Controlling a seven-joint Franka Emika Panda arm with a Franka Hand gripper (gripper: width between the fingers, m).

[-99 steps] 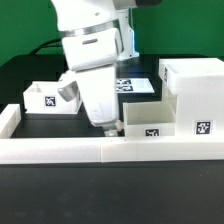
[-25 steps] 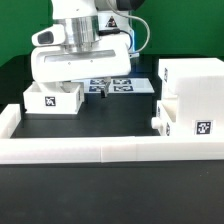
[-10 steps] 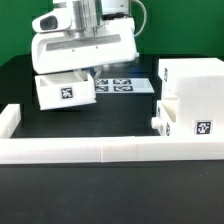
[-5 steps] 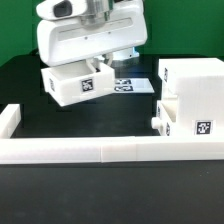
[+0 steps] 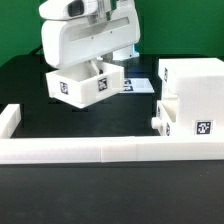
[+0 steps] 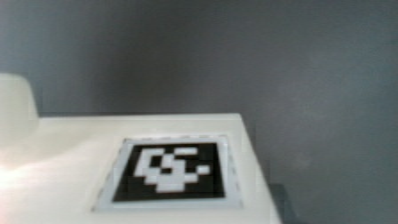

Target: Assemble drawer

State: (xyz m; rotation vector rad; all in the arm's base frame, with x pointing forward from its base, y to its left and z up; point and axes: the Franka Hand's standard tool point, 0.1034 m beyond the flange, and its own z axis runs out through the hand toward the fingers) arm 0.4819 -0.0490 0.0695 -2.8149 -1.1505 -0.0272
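Observation:
My gripper (image 5: 101, 69) is shut on a small white open-top tray (image 5: 84, 85) and holds it tilted above the black table, left of centre in the exterior view. The fingers are mostly hidden under the white hand. The tray's tag faces the camera. The wrist view shows a white face of the tray with its black-and-white tag (image 6: 169, 170), and no fingers. The tall white housing (image 5: 192, 82) stands at the exterior view's right. The second tray (image 5: 180, 125) sits in its lower part, with a knob and a tag showing.
A low white wall strip (image 5: 90, 150) runs along the front and turns back at the left end (image 5: 8, 118). The marker board (image 5: 138, 84) lies flat behind the held tray. Black table surface (image 5: 50, 122) shows under the tray.
The gripper went from the housing to the tray at the left, closed on it and lifted it. Over the last second the tray rose, tilted and moved right.

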